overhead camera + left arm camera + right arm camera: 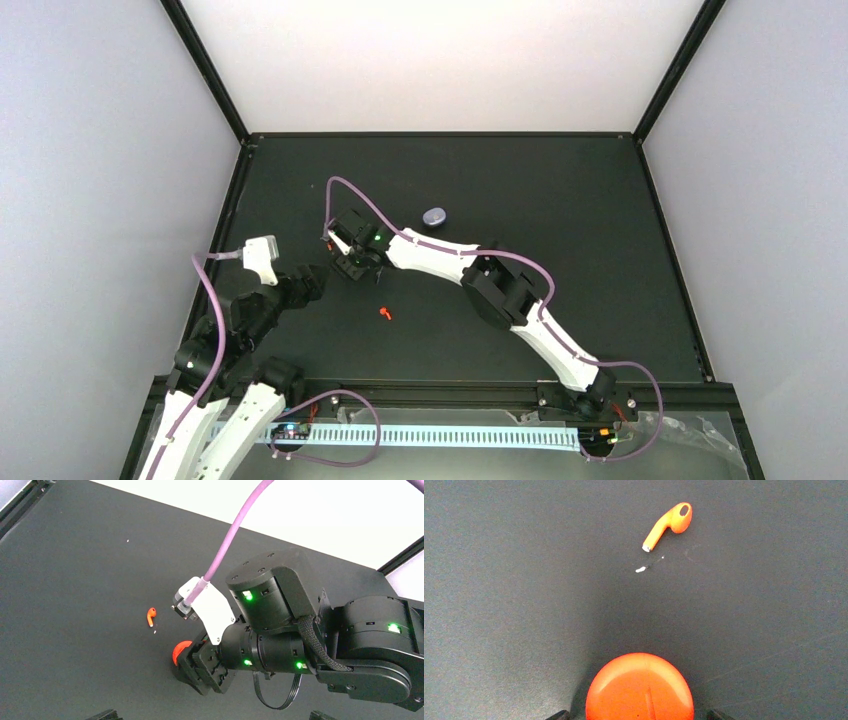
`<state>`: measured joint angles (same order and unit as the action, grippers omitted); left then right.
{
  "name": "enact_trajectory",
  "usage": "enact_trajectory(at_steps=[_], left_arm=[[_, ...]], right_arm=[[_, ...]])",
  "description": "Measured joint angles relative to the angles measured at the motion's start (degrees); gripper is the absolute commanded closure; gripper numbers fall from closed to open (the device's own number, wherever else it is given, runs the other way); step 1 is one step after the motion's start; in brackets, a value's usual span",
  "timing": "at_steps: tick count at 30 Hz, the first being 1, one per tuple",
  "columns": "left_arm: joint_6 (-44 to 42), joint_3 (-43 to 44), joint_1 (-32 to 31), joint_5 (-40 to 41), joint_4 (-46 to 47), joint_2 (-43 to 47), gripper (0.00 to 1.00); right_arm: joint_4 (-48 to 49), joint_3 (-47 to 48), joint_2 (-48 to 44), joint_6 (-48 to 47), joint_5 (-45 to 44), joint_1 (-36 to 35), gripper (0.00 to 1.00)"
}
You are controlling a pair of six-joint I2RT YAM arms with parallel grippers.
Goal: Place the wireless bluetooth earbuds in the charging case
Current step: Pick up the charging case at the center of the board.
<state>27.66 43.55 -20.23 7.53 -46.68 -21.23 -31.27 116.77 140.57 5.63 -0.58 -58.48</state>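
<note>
A red-orange earbud (385, 313) lies loose on the black table; it also shows in the left wrist view (150, 616) and the right wrist view (669, 524). My right gripper (348, 266) is low on the table, open around a round red-orange charging case (639, 690), which also shows in the left wrist view (180, 650). The case's lid looks closed. The earbud lies a short way ahead of it. My left gripper (312, 283) is open and empty just left of the right gripper; its fingertips (106, 714) show only at the frame's bottom. No lavender earbuds are in view.
A lavender pebble-like case (434, 215) sits behind the right wrist. A tiny white speck (640, 569) lies beside the earbud. The right arm (500, 285) stretches diagonally across the table's middle. A black frame (240, 200) edges the table.
</note>
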Motion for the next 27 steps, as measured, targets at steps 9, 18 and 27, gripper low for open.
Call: enact_trajectory(at_steps=[9,18,27], left_arm=[[0.0,-0.1,0.0,0.0,0.0,0.0,0.01],[0.0,-0.2,0.0,0.0,0.0,0.0,0.01],[0.0,-0.3,0.0,0.0,0.0,0.0,0.01]], right_arm=[[0.0,1.8,1.3,-1.7,-1.1,0.0,0.33],[0.4,3.3,2.4,-2.2,-1.4,-0.4,0.43],[3.3,0.5,1.4,-2.1,-1.9,-0.8,0.53]])
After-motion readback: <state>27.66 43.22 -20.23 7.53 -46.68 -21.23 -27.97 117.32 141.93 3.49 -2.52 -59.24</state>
